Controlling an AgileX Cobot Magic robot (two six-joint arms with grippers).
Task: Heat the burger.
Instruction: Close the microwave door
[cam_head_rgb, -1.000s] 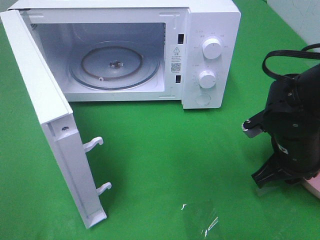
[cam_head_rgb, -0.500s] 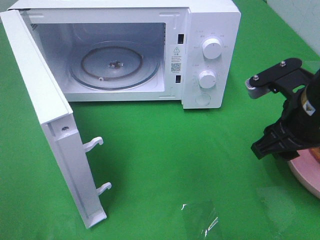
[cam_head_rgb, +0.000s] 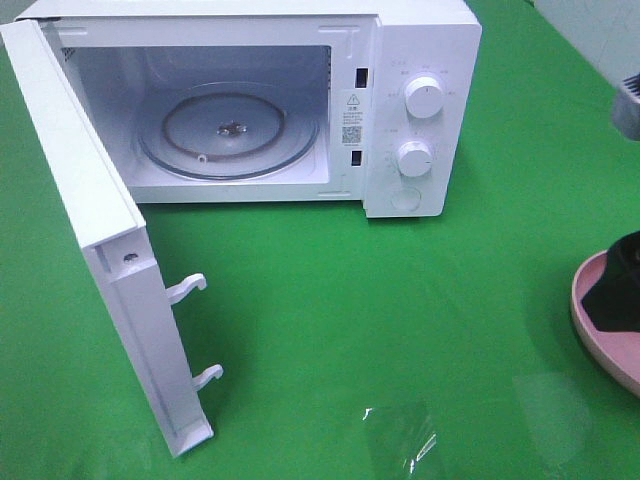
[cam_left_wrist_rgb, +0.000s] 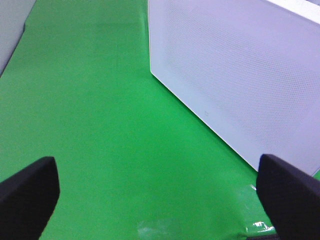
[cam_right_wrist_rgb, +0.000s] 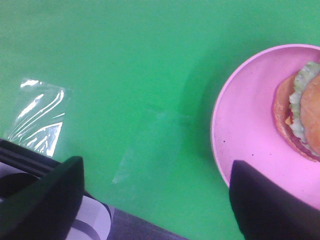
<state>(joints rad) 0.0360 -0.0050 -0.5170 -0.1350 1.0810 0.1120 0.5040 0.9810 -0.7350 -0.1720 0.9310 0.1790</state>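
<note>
The burger (cam_right_wrist_rgb: 304, 112) lies on a pink plate (cam_right_wrist_rgb: 245, 130) beside the right hand (cam_right_wrist_rgb: 155, 200), whose fingers are spread and empty. The left hand (cam_left_wrist_rgb: 160, 195) is open too, near the microwave's (cam_head_rgb: 400, 100) open door (cam_head_rgb: 95, 230) on the green table (cam_head_rgb: 330, 320).

Microwave (cam_head_rgb: 300, 100) set at rear left, door (cam_head_rgb: 90, 230) swung open; burger (cam_right_wrist_rgb: 302, 112) placed on plate (cam_right_wrist_rgb: 245, 135) at right.
</note>
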